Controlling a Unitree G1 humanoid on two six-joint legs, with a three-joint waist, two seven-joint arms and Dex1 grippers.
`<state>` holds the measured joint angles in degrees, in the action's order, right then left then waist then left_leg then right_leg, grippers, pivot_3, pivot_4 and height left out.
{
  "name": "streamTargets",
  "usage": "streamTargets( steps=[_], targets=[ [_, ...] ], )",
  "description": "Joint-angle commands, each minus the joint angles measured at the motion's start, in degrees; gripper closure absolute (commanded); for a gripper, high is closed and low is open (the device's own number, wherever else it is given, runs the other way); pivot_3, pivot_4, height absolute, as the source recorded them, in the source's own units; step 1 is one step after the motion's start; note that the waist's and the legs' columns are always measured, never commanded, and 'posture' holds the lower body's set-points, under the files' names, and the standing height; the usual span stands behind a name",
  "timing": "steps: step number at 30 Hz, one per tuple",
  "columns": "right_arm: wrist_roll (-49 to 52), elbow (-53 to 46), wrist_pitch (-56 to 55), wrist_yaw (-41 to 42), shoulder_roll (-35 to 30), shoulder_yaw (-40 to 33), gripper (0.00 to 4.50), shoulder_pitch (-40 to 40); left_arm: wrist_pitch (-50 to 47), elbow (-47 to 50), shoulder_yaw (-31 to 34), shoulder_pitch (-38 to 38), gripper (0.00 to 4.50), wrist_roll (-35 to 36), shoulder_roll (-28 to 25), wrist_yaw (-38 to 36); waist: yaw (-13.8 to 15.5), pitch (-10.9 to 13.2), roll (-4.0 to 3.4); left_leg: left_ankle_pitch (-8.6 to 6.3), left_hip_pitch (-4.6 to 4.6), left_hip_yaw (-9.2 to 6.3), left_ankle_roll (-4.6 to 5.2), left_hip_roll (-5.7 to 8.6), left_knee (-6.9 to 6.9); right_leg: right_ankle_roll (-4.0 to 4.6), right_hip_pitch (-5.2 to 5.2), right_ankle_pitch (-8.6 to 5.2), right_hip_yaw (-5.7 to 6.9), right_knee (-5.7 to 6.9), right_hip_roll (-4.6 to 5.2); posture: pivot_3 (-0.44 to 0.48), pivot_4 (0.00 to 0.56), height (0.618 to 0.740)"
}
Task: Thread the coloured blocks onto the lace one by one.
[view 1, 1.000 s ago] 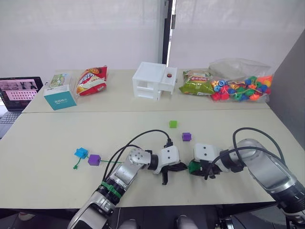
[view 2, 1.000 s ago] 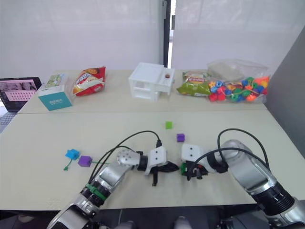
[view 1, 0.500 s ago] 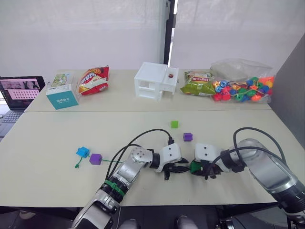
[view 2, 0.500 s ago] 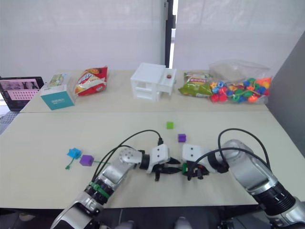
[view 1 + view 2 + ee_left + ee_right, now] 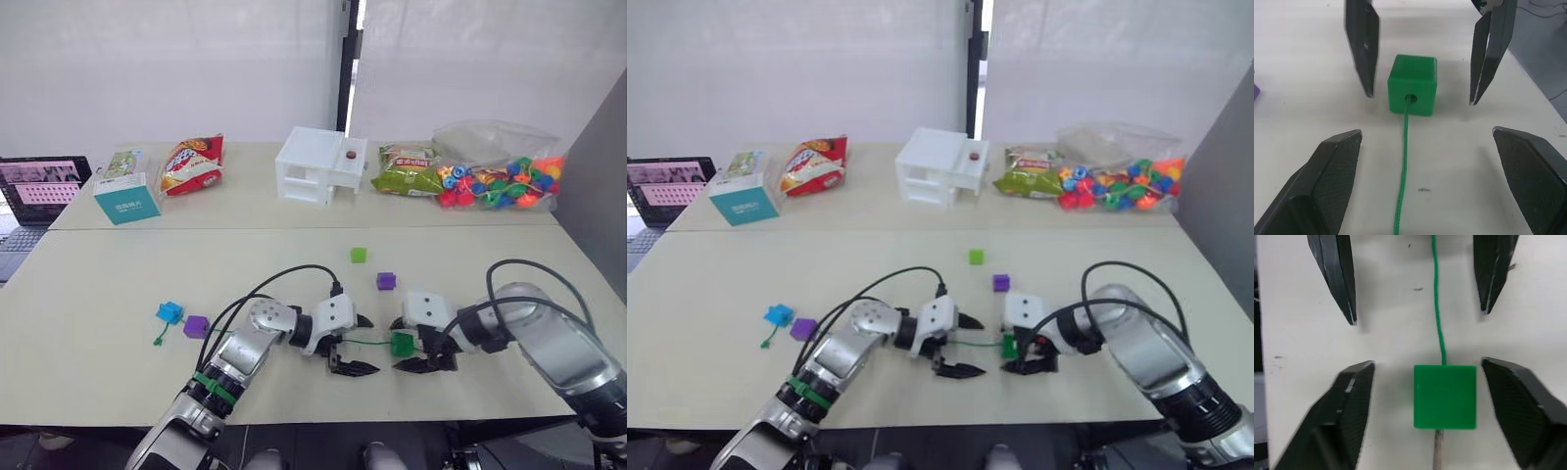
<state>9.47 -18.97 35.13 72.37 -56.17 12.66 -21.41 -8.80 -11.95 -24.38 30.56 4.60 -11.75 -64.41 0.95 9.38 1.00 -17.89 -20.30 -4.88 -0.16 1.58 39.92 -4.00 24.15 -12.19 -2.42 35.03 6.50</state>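
A dark green block (image 5: 402, 344) lies on the table with the green lace (image 5: 1403, 186) running into its hole. The lace's stiff tip (image 5: 1438, 450) sticks out of the block's other side. My right gripper (image 5: 403, 346) stands open with this block between its fingers, touching neither. My left gripper (image 5: 359, 345) is open too, facing the block, with the lace lying between its fingers. At the lace's far left end sit a blue block (image 5: 169, 312) and a purple block (image 5: 196, 326). A light green block (image 5: 359, 255) and another purple block (image 5: 386, 281) lie loose farther back.
Along the back stand a white box (image 5: 318, 166), a red snack bag (image 5: 191, 164), a green snack bag (image 5: 404, 168), a clear bag of beads (image 5: 500, 181) and a teal tissue box (image 5: 125, 201). A laptop (image 5: 39, 186) sits at the far left.
Both grippers have opened. The right one let go of the dark green block, which now rests on the table with the lace through it. The left one released the lace.
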Motion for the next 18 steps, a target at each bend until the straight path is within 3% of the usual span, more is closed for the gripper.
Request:
streamTargets(
  steps=[1, 10, 17, 18],
  targets=[
    [3.9, -2.6, 2.1, 0.6, -3.7, -7.2, 0.01, 3.4, 3.3, -1.1, -0.6, 1.4, 0.0, 0.0, 2.0, 0.8, -0.1, 0.0, 0.0, -0.01, 0.0, 0.01, 0.01, 0.0, 0.0, 0.0, 0.01, 0.0, 0.0, -0.01, 0.0, 0.0, 0.15, 0.74],
    [12.6, -13.5, 14.3, -6.2, -5.1, -24.6, 0.01, 18.2, 11.8, -10.7, -2.7, 4.8, 0.0, -2.5, 8.4, 2.8, -0.2, 0.0, 0.03, -0.02, 0.02, 0.11, 0.05, -0.01, 0.0, 0.0, -0.03, 0.0, -0.04, 0.0, -0.01, 0.0, 0.15, 0.74],
    [15.0, -20.9, 17.7, -12.4, -2.8, -31.5, 0.01, 27.3, 14.4, -16.7, -2.9, 7.8, 0.0, -3.7, 11.5, 3.3, -0.1, 0.0, 0.05, -0.02, 0.02, 0.11, 0.05, -0.01, 0.04, 0.0, -0.05, 0.0, -0.04, 0.02, -0.01, 0.0, 0.15, 0.74],
    [15.1, -21.6, 17.8, -13.2, -2.5, -32.2, 0.0, 28.4, 14.5, -17.1, -2.8, 7.9, 0.58, -3.7, 11.6, 3.3, -0.1, 0.0, 0.06, -0.02, 0.02, 0.1, 0.05, -0.01, 0.04, -0.01, -0.05, 0.0, -0.04, 0.02, -0.01, 0.0, 0.15, 0.74]
  ],
)
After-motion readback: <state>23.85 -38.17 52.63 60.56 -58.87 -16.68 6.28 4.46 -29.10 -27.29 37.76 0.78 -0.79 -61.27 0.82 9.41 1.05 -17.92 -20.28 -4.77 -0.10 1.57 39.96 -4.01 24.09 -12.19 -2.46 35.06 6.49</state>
